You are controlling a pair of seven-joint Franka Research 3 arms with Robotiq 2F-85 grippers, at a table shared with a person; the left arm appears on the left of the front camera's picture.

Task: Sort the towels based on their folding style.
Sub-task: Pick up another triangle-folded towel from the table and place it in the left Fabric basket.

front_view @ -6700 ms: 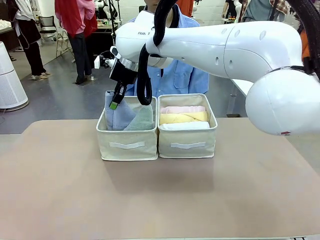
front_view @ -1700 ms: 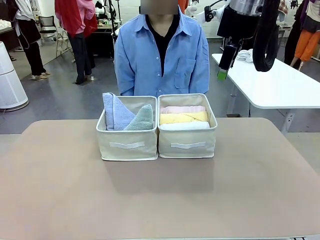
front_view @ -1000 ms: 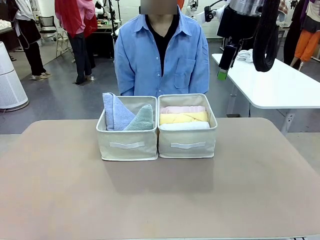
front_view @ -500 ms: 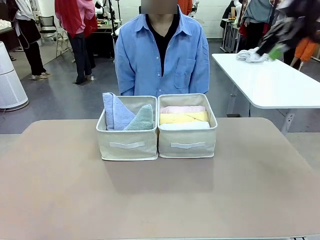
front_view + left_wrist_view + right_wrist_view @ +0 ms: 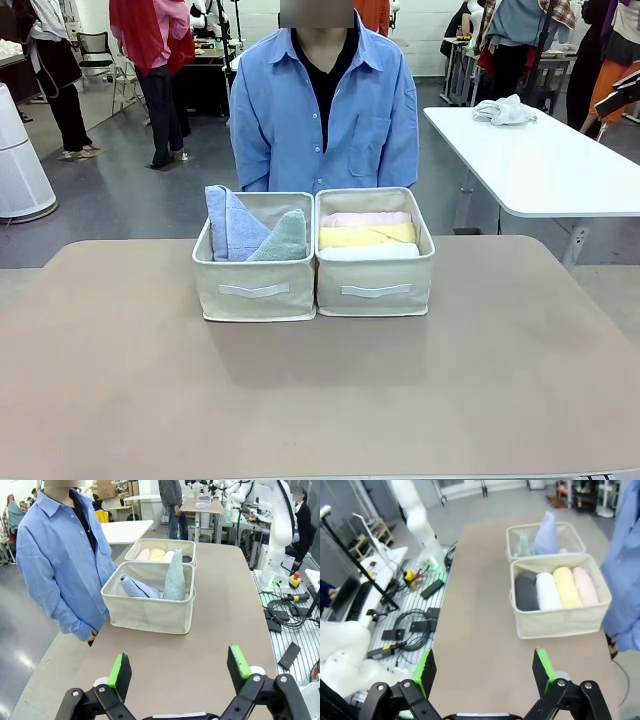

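Up front, two beige baskets are sitting side by side, touching, on the tan table. The left basket is holding the blue fold and the green fold, both pointing up. The right basket is holding the pink roll, the yellow roll and the white roll, lying flat in a row. A person in a blue shirt is standing just behind the baskets.

Next, at the left wrist, the left gripper is hanging with its jaws spread wide and nothing between them. Well ahead of its fingers, the nearer basket is carrying the blue fold leaning over and the green fold standing upright. Beyond it, the farther basket is showing the rolls, the dark grey roll among them. The person is standing to the left of the fingers.

Then, at the right wrist, the right gripper is also gaping, gripping nothing. Ahead and to the right of its fingers, the nearer basket is holding the dark grey, white, yellow and pink rolls in a row. The farther basket is touching it, with the two folds upright.
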